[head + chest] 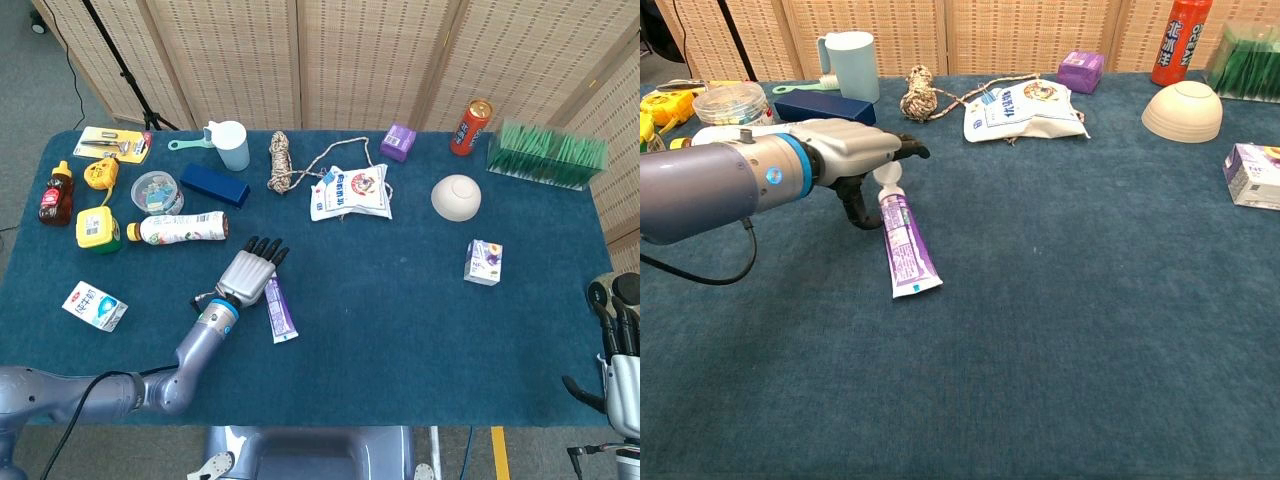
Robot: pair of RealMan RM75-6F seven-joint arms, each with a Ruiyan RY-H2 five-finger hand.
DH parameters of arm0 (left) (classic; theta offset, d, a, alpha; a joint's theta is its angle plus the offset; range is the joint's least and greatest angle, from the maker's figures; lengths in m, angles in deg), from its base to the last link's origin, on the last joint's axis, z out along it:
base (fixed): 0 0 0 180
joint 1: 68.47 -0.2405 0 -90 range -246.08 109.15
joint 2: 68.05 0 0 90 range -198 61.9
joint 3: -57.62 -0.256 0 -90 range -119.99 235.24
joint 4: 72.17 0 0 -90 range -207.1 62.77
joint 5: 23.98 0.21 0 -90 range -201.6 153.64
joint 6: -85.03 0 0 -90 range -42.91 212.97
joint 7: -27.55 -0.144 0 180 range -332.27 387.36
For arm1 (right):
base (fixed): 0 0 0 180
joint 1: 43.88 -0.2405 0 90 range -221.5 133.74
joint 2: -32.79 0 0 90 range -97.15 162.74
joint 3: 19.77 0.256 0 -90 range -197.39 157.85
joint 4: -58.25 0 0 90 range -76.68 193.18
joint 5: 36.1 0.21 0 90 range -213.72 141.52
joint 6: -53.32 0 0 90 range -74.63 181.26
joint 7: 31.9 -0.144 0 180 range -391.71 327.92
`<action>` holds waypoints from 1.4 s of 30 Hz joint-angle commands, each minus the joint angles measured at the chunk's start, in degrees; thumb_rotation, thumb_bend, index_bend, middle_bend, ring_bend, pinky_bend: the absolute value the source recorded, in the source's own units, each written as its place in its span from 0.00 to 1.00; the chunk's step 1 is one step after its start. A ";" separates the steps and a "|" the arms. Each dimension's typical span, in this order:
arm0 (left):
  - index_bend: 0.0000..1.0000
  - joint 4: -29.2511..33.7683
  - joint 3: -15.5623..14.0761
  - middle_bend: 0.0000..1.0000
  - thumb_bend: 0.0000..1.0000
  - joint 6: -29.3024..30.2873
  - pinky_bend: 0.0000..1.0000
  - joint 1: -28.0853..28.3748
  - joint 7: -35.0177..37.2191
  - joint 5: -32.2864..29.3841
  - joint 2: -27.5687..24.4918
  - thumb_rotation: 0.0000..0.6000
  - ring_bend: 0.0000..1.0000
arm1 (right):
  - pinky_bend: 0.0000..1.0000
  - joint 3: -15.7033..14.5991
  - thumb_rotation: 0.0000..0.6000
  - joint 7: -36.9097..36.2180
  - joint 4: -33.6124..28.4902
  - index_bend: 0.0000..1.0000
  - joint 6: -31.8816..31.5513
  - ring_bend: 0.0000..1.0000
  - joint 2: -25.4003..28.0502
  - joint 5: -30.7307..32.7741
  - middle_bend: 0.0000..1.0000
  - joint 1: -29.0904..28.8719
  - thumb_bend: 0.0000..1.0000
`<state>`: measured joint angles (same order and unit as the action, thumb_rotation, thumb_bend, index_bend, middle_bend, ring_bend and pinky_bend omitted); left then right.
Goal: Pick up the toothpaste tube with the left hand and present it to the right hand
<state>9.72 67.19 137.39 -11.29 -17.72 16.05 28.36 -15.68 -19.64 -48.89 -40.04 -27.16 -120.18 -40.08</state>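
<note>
The toothpaste tube [904, 244] lies flat on the blue desk [1090, 300], left of centre in the chest view, white cap end pointing up the frame and flat end toward the bottom. The left hand [845, 155] hovers over the cap end, fingers [902, 150] stretched forward and close together, thumb curled down beside the cap; whether it touches the tube cannot be told. Just above the hand sit a dark blue box [824, 107] and a lying bottle [182, 228]. The right hand [618, 345] shows at the lower right edge of the head view, fingers extended, holding nothing
</note>
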 commanded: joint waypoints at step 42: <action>0.46 16.33 -3.75 0.21 0.28 0.24 0.34 -3.00 19.17 24.96 -7.04 1.00 0.25 | 0.00 -0.23 1.00 -0.58 -0.31 0.05 -1.08 0.00 0.61 -1.44 0.00 0.87 0.00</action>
<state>28.48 63.98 136.50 -15.08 4.54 38.88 19.86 -15.91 -20.22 -49.20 -41.12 -26.54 -121.62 -39.20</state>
